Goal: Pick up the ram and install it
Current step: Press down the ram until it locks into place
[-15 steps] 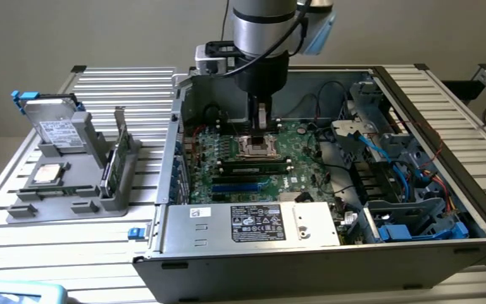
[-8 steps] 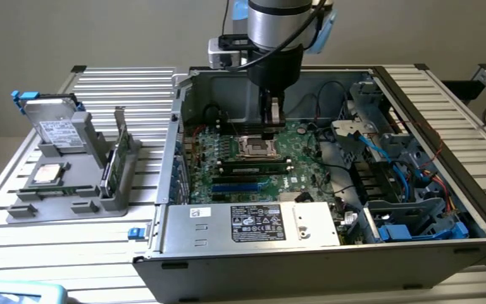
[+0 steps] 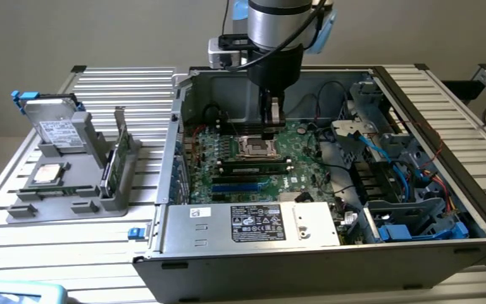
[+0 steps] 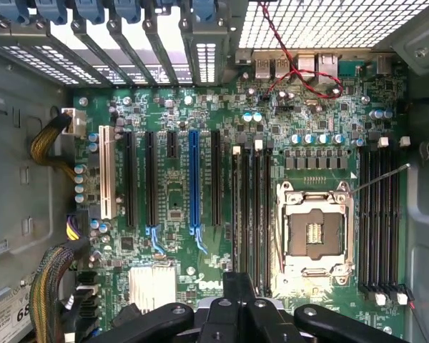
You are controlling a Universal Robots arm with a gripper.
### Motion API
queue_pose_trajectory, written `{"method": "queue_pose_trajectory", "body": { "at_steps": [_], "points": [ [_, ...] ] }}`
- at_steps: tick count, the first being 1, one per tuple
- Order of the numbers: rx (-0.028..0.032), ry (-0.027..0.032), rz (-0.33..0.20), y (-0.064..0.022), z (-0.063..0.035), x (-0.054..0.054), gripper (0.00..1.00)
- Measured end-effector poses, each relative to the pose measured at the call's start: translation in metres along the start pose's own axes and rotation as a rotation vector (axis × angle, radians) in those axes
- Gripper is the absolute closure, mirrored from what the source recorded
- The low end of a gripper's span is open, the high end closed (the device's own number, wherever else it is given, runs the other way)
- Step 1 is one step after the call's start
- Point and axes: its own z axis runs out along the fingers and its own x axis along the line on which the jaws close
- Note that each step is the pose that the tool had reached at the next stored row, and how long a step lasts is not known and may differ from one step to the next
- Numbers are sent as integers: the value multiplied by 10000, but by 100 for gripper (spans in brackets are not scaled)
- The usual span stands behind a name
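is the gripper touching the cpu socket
No. In the exterior view the gripper hangs well above the cpu socket, and neither view shows contact.

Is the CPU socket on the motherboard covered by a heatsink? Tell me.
No: the CPU socket sits bare in its metal frame on the motherboard, with nothing mounted over it.

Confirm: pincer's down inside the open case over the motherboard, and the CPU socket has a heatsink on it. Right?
Not quite. The CPU socket has no heatsink: it sits bare, with its metal frame and contact area exposed, as the wrist view shows. The rest holds: the pincer is inside the open case, over the motherboard.
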Motion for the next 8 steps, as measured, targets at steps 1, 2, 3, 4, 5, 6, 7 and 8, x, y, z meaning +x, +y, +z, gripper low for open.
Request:
{"method": "queue_pose_trajectory", "body": {
  "at_steps": [1,2,3,4,5,6,7,8],
  "points": [
    [0,0,0,0,0,0,89],
    [0,0,0,0,0,0,89],
    [0,0,0,0,0,0,89],
    [0,0,0,0,0,0,89],
    [0,0,0,0,0,0,89],
    [0,0,0,0,0,0,89],
    [0,0,0,0,0,0,89],
    [0,0,0,0,0,0,89]
  ]
}}
